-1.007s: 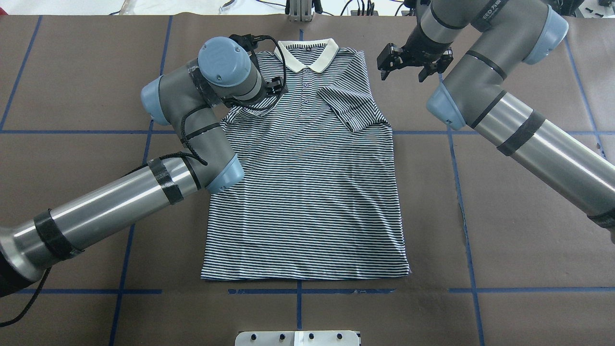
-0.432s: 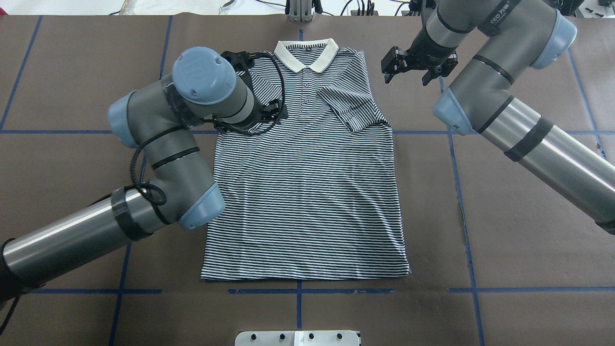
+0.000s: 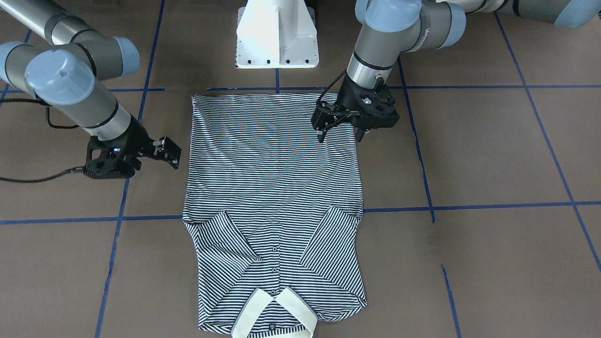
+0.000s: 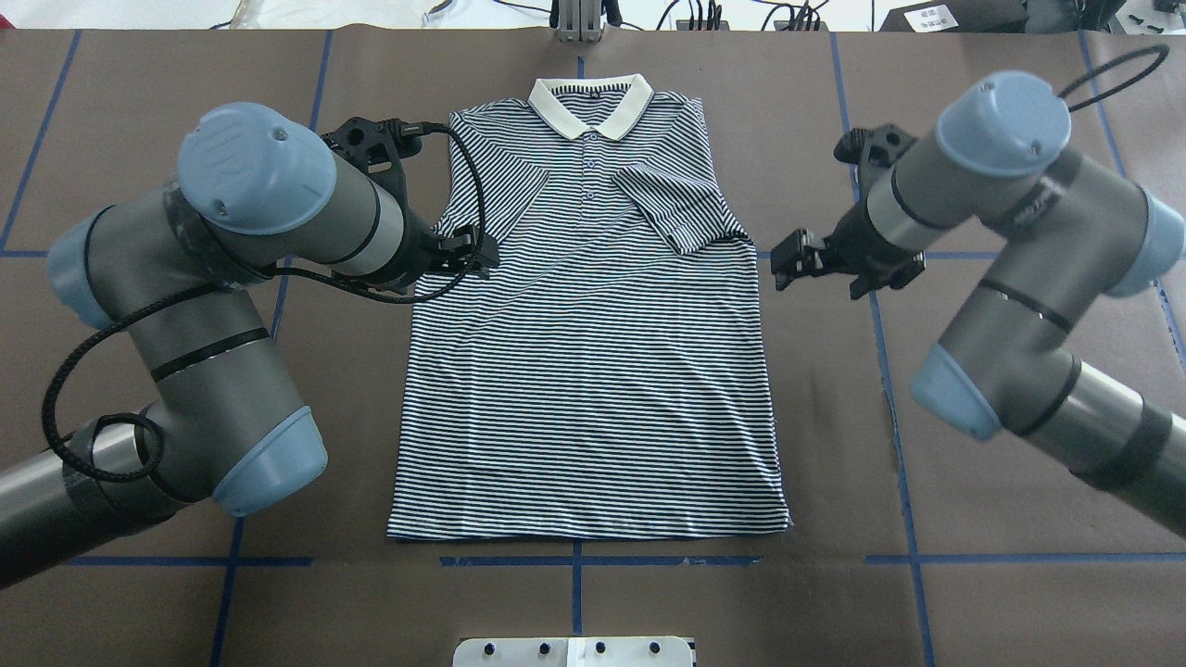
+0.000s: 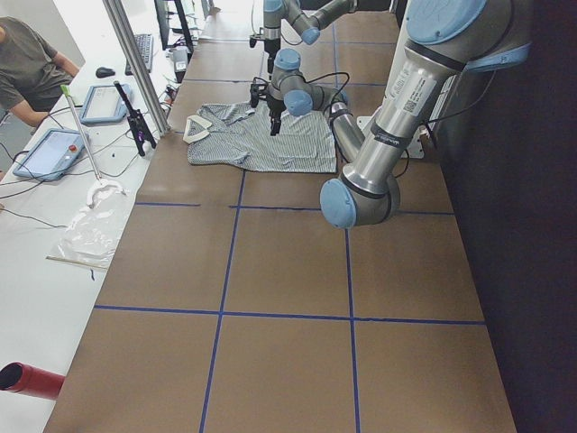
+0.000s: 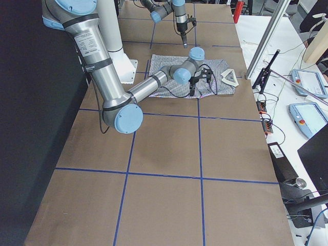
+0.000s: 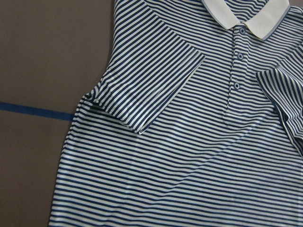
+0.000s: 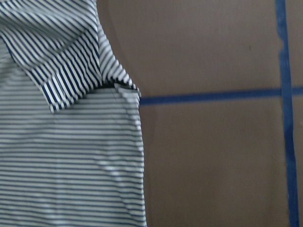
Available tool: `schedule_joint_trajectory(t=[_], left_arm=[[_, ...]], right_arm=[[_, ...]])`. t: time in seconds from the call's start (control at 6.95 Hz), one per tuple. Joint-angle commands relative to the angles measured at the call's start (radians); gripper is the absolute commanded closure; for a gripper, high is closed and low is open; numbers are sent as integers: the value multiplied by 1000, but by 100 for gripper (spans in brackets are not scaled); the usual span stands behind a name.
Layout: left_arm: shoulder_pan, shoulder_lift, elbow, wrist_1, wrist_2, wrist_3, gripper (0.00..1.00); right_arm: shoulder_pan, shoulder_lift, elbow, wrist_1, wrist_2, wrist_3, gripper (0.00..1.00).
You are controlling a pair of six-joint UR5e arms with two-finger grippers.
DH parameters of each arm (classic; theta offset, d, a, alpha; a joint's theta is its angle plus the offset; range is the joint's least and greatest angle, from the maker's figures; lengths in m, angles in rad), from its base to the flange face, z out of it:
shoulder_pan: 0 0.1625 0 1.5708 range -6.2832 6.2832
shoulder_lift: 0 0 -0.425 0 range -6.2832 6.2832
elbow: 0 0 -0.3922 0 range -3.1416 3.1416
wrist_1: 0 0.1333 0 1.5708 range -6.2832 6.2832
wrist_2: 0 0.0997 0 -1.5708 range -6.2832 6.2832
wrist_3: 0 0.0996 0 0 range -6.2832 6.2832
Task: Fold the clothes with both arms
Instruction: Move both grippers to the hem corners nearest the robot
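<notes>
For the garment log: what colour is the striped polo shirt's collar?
Plain cream collar on the navy-and-white striped polo shirt; clearest in the overhead exterior view.

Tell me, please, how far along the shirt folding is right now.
Done: both sleeves of the polo shirt lie folded over its chest. In hand: nothing; the left hand is open above one side edge, the right hand open over the table beside the other. Left: the body lies flat at full length, its folds not yet made.
</notes>
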Motion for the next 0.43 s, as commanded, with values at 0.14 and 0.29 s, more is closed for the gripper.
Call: schedule_joint_trajectory(t=[0.14, 0.29], left_arm=[[1, 42, -85, 30, 8, 31, 0], [1, 42, -88, 28, 6, 30, 0]], right_arm=[[-359, -162, 199, 35, -296, 308, 0], [-428, -162, 199, 37, -364, 359, 0]])
